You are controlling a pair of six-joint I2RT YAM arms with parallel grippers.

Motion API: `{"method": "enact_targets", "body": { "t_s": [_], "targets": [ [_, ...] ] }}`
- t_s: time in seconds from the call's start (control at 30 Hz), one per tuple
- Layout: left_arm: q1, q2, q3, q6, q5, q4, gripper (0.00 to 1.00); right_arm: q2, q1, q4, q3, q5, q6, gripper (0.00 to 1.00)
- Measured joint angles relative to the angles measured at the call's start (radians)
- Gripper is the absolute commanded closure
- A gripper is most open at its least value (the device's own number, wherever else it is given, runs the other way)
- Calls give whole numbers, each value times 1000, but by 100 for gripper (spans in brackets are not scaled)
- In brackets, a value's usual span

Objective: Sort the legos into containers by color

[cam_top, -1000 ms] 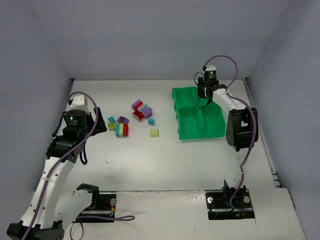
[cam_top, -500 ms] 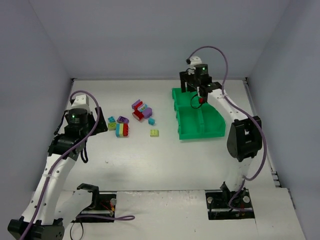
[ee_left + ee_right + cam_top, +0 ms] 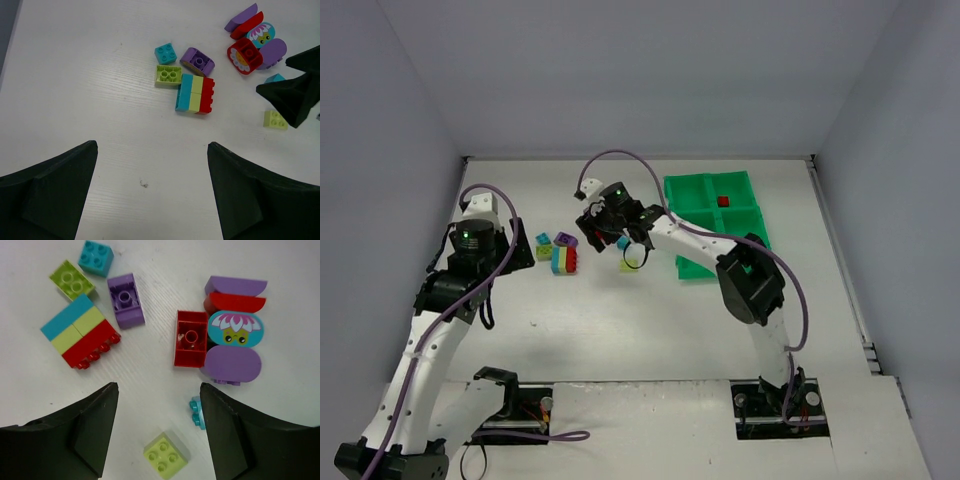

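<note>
Fingers [image 3: 75, 440] of the right gripper [image 3: 155, 435] are spread wide and hold nothing. A small yellow-green brick [image 3: 165, 455] shows in the gap between them, and a teal brick [image 3: 197, 412] sits just beside one finger. Past the fingertips lie a hollow red brick [image 3: 191, 337], a flower-face piece [image 3: 235, 329] and a round purple piece [image 3: 232, 364] touching it. A striped stack [image 3: 80, 331] of teal, yellow-green and red lies ahead of the other finger. The left gripper [image 3: 150, 195] is spread wide too, empty, with that stack well ahead of its fingers. The green tray [image 3: 698, 268] sits apart from both grippers, with a lone red brick [image 3: 723, 201] inside a far compartment.
</note>
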Motion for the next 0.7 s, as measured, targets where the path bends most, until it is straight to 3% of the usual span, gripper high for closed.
{"method": "enact_targets", "body": {
  "t_s": [0.23, 0.47, 0.7],
  "targets": [
    [0, -37, 6, 2, -17, -60, 16, 175, 11, -19, 103, 63, -34, 34],
    [0, -76, 8, 2, -27, -114, 16, 229, 11, -6, 180, 122, -52, 36],
    [0, -86, 8, 2, -42, -140, 16, 274, 11, 8, 211, 149, -63, 47]
  ]
}}
